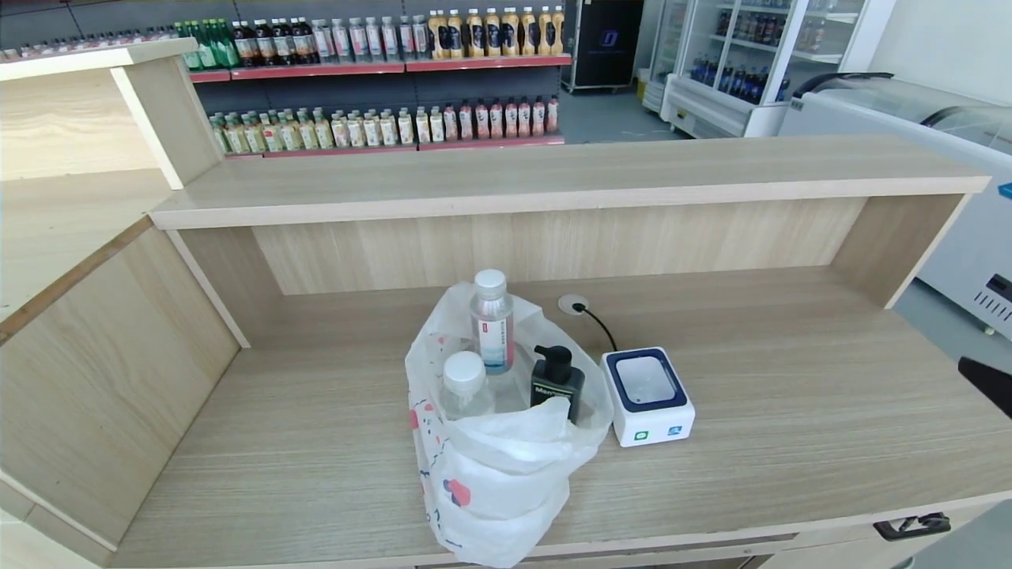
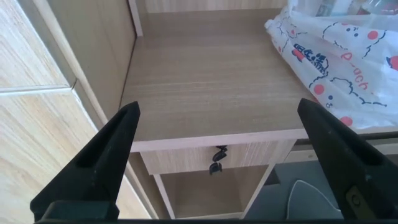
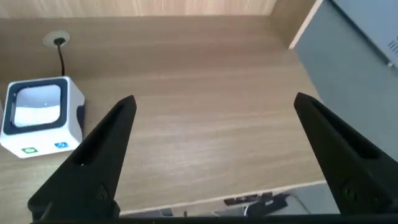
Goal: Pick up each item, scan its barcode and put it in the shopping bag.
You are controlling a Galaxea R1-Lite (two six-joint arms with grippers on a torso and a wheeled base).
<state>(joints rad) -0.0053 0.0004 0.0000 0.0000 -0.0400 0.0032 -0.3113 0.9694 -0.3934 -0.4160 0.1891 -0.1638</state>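
Hovering the left tool (image 2: 219, 104) with fingers spread wide and nothing between them, above the near left edge of the counter (image 1: 791, 395), near the shopping bag (image 1: 498, 474). Hanging the right tool (image 3: 214, 98) likewise released and empty over the counter's right part, on the far side of the scanner (image 1: 648, 395) from the bag. Flanking the work on both sides, probably so that either arm can reach in without crossing the other (a judgement, not something shown).

Sitting the bag near the counter's front edge with its mouth gaping upward, presumably for dropping things straight in. Standing the scanner just beside it, touching or nearly so, window facing up, likely so that a scanned item travels only a short way. Trailing the scanner's black cable (image 1: 599, 325) back to a round grommet (image 1: 572, 303) in the counter.

Holding three things upright inside the bag: a tall clear bottle (image 1: 492, 324) with a white cap at the back, a shorter white-capped bottle (image 1: 465, 383) in front of it, and a black pump bottle (image 1: 557, 379) on the scanner's side. With all three visible goods already bagged, judging the task at or close to its end
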